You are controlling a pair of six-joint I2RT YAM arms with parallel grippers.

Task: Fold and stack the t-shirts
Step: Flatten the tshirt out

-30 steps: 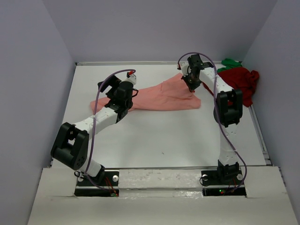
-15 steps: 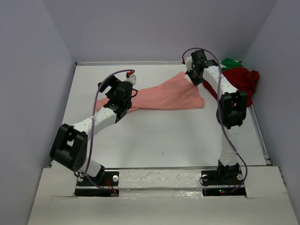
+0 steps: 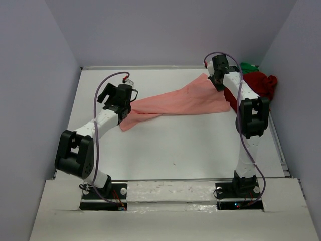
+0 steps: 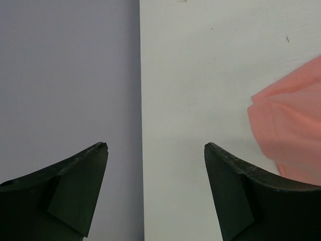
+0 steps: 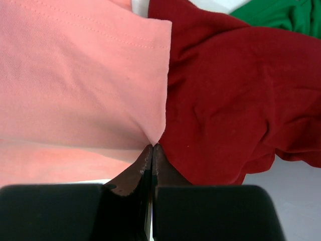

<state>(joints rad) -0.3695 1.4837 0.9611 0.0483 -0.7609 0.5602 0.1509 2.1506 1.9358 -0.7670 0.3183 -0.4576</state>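
Observation:
A salmon-pink t-shirt (image 3: 178, 103) lies stretched across the middle of the table, its right end lifted. My right gripper (image 3: 216, 80) is shut on that shirt's edge (image 5: 150, 135), above the dark red t-shirt (image 3: 257, 86) heaped at the back right. A bright green t-shirt (image 3: 247, 66) shows as a small crumple behind the red one (image 5: 235, 95), and the green cloth (image 5: 281, 15) peeks in at the top of the right wrist view. My left gripper (image 3: 109, 96) stands open at the left, holding nothing; the pink shirt's left end (image 4: 291, 130) lies to its right.
The white table (image 3: 165, 145) is walled by grey panels; the left wall (image 4: 65, 75) is close beside my left gripper. The right wall runs just past the red heap.
My right gripper has pulled the pink shirt's corner to the right and back, towards the red heap. My left arm has swung left and off the shirt, whose left end has slid right.

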